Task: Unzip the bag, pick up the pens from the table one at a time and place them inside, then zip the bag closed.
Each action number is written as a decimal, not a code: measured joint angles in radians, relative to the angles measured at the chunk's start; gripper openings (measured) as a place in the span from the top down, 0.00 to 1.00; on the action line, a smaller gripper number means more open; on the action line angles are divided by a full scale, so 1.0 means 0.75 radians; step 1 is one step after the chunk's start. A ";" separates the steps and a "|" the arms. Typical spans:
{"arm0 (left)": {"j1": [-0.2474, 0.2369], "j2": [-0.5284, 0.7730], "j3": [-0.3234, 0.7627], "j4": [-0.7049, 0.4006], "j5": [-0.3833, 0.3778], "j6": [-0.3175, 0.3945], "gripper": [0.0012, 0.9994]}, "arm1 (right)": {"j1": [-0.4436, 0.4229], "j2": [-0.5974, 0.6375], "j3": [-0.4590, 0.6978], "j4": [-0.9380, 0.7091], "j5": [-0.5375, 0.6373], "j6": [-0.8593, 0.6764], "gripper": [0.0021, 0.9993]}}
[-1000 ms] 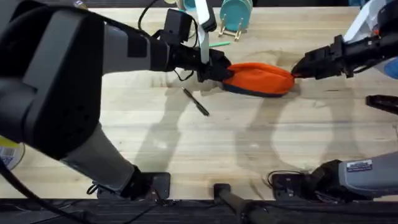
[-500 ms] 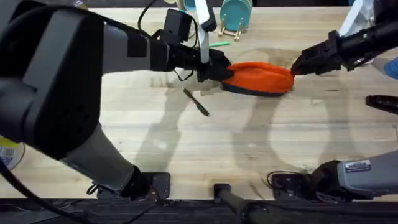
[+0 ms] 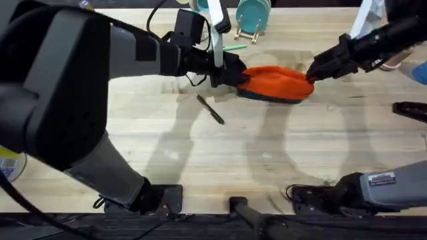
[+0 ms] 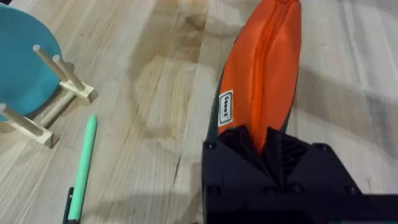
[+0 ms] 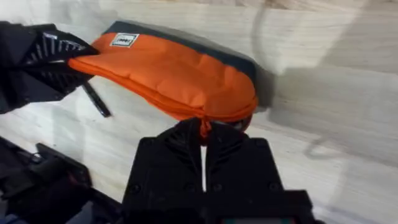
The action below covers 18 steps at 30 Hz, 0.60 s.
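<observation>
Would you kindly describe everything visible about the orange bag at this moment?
The bag is an oblong pouch of bright orange fabric with a dark underside edge and a small white label near one end. It lies on the table, its zipper seam uppermost and looking zipped. The left pincer is clamped on one end; the right pincer pinches a small orange tab, seemingly the zipper pull, at the other end.

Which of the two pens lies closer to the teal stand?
The green pen, lying right beside the stand's wooden feet; the black pen lies on the near side of the bag.
</observation>
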<state>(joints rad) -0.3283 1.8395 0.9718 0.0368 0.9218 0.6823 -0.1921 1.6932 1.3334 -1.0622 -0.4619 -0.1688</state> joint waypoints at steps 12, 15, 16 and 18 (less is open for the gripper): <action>0.009 0.000 0.000 0.001 -0.004 0.000 0.96 | 0.105 0.000 0.002 0.054 0.094 0.000 0.97; 0.014 0.000 0.000 0.001 -0.004 0.000 0.96 | 0.120 0.000 0.011 0.053 0.098 0.001 0.97; 0.013 0.000 0.000 0.001 -0.004 0.000 0.96 | 0.122 0.000 0.017 0.053 0.099 0.001 0.97; 0.013 0.000 0.000 0.001 -0.005 0.000 0.96 | 0.123 0.000 0.032 0.049 0.098 0.002 0.97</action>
<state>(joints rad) -0.3183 1.8393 0.9718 0.0376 0.9180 0.6823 -0.1001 1.6932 1.3572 -1.0252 -0.3885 -0.1673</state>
